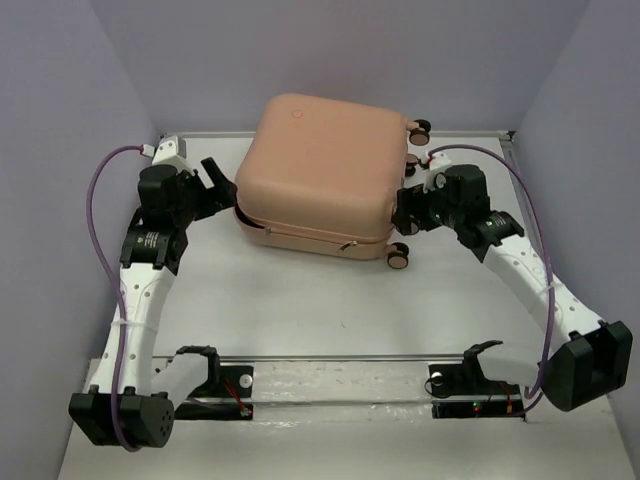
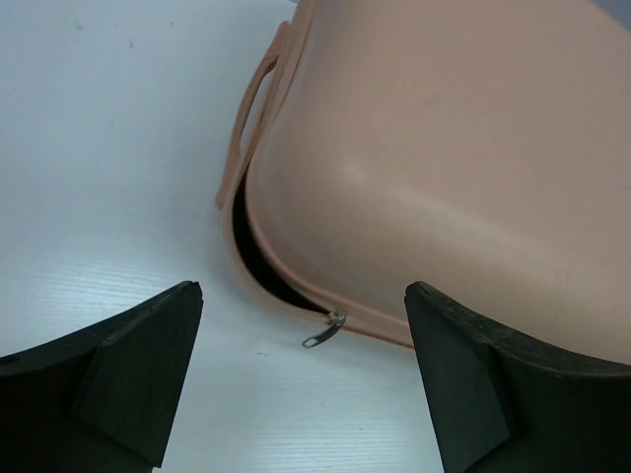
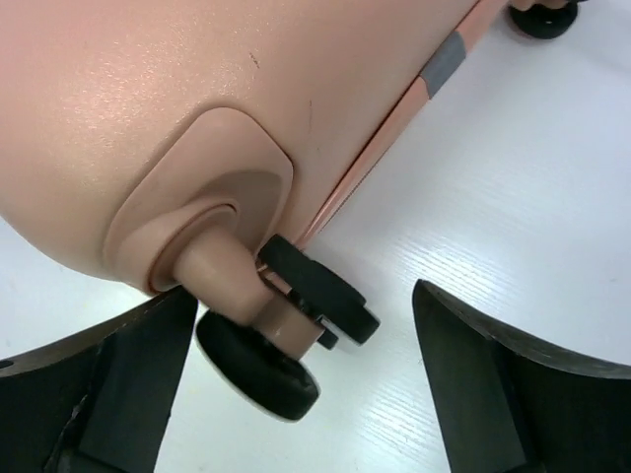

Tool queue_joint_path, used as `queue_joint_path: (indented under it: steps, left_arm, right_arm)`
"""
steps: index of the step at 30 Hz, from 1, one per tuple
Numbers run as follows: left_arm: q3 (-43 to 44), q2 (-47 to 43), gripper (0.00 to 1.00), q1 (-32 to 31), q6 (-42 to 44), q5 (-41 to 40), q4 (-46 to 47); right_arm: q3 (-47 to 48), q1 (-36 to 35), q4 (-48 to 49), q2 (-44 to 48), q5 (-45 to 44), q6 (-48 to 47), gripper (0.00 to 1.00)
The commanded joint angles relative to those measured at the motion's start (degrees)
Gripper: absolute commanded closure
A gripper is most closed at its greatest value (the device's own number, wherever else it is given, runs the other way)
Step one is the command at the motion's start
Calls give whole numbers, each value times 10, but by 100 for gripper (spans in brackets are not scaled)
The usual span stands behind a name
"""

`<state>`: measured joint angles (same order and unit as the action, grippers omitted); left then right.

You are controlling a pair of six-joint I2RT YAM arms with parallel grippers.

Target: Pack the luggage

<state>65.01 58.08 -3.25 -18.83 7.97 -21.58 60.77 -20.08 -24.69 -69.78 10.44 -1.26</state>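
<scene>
The peach-pink luggage (image 1: 320,170) lies flat at the back middle of the white table (image 1: 300,310), lid down. A dark gap (image 2: 251,256) stays between the shells at its near left corner, where a small metal zipper pull (image 2: 325,330) hangs. My left gripper (image 1: 222,186) is open at that corner, its fingers (image 2: 138,365) either side of the zipper pull and apart from it. My right gripper (image 1: 405,210) is open at the luggage's right side. A black wheel (image 3: 261,370) on its peach stem sits between the fingers (image 3: 493,384).
Lavender walls close in the table at the left, back and right. A metal rail (image 1: 330,357) with two black brackets (image 1: 215,375) crosses near the front edge. More wheels (image 1: 420,128) stick out at the luggage's right side. A peach handle (image 2: 251,108) runs along its left side.
</scene>
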Motion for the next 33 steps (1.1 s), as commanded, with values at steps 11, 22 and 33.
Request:
queue_joint_path:
  steps: [11,22,33]
  left_arm:
    - [7,206,27,89,-133,0,185]
    - [-14,318,70,87,-133,93,231]
    - [-138,288,56,3,-125,94,261]
  right_arm:
    - [110,78,61,-24,-119,200,93]
    - [217,116,83,-178,-75,241,47]
    - [183,126,136,-205,-35,301,32]
